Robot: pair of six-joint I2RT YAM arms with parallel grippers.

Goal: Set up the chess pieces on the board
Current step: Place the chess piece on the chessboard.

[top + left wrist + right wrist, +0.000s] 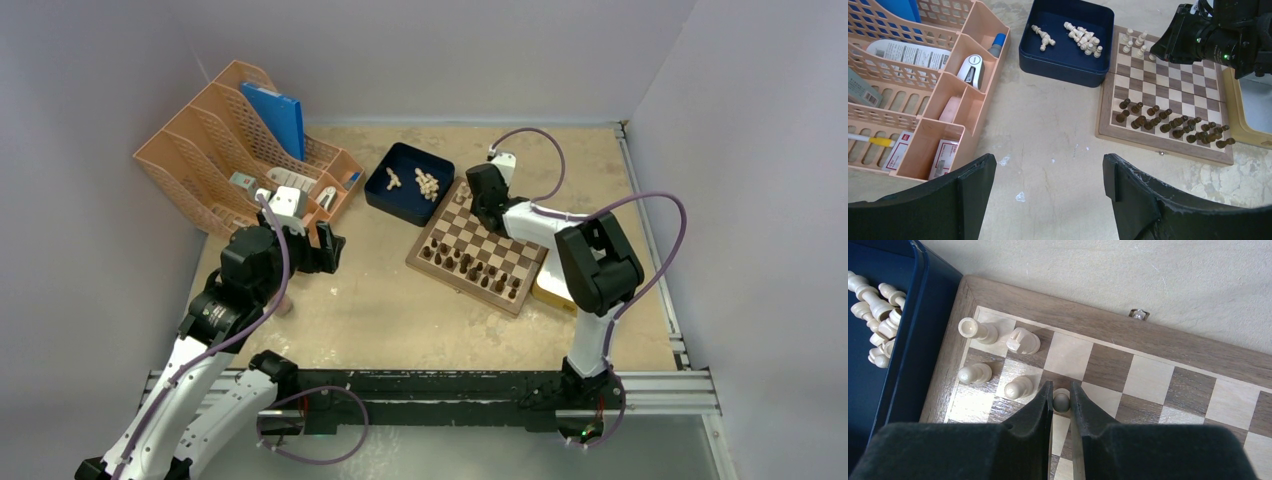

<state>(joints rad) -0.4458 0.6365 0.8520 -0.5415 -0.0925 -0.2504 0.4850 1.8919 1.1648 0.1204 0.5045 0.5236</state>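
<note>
The board [480, 245] lies right of centre, with dark brown pieces [470, 265] lined along its near side. My right gripper [1061, 385] is down over the board's far left corner, just opening at a cream pawn [1061, 400] that stands on a square. Beside it stand a cream rook [973, 330], a knight [1023, 341] and two pawns [974, 373]. More cream chess pieces [1083, 37] lie loose in the dark blue tray [1063, 70]. My left gripper [1048, 165] hovers open over bare table, left of the board, holding nothing.
An orange desk organiser [240, 160] with stationery fills the back left. The blue tray [400, 195] touches the board's far left corner. A yellowish tray [550, 290] sits under the right arm at the board's right edge. Walls enclose the table.
</note>
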